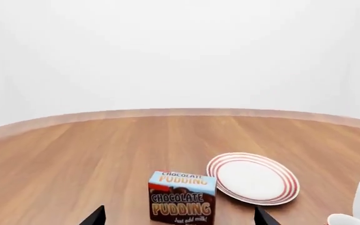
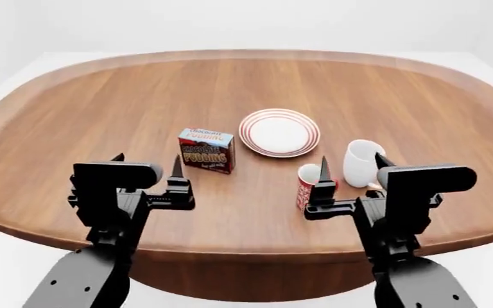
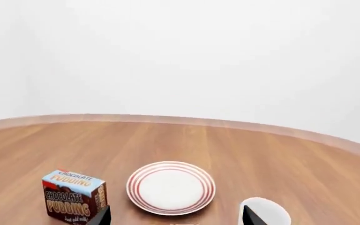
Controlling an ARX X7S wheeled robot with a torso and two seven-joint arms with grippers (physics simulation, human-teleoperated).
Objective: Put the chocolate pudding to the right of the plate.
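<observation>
The chocolate pudding stands on the wooden table, just left of the plate, a white plate with red rings. My left gripper is open and empty, hovering in front of the pudding and apart from it. My right gripper is open and empty, in front of the plate's right side. In the left wrist view the pudding sits straight ahead between the open fingers, with the plate beside it. In the right wrist view the plate is ahead and the pudding is off to one side.
A white mug stands to the right of the plate and in front of it, close to my right gripper. A red mug stands nearer, beside my right gripper's left finger. The oval wooden table has bare wood at left and far back.
</observation>
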